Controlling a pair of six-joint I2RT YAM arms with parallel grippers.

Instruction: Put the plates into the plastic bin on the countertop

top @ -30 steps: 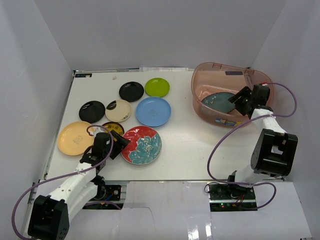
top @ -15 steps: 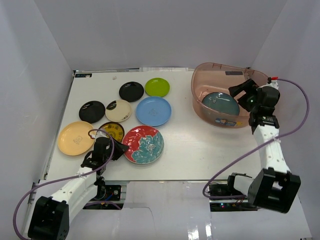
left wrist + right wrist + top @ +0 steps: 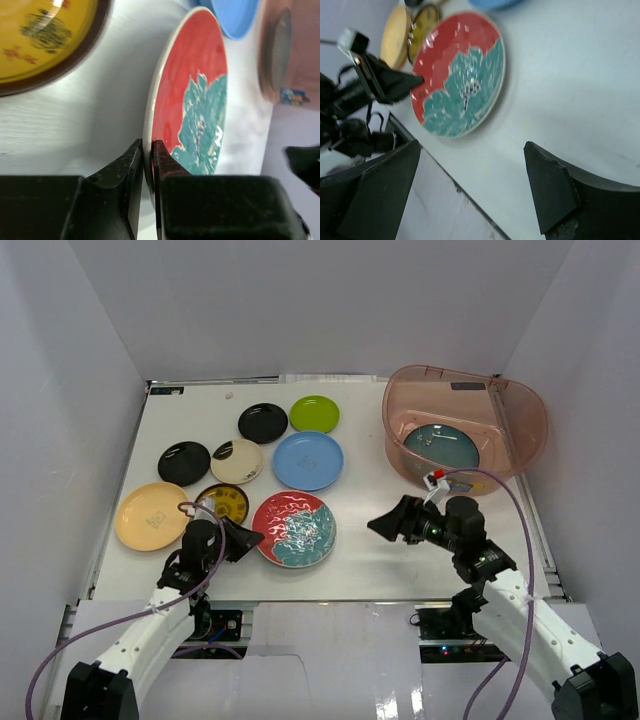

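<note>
Teal was home in the top view: the dark teal plate (image 3: pixel 446 447) lay in the plastic bin (image 3: pixel 520 405) at the far right corner, eight plates (image 3: pixel 307 461) waited on the countertop's (image 3: pixel 360 440) left half, and the right gripper (image 3: pixel 385 524) had swung from the bin to the near edge. Left wrist: the left gripper (image 3: pixel 148 148) pinched the red-and-teal floral plate's (image 3: pixel 200 100) rim. Right wrist: jaws spread wide, empty.
</note>
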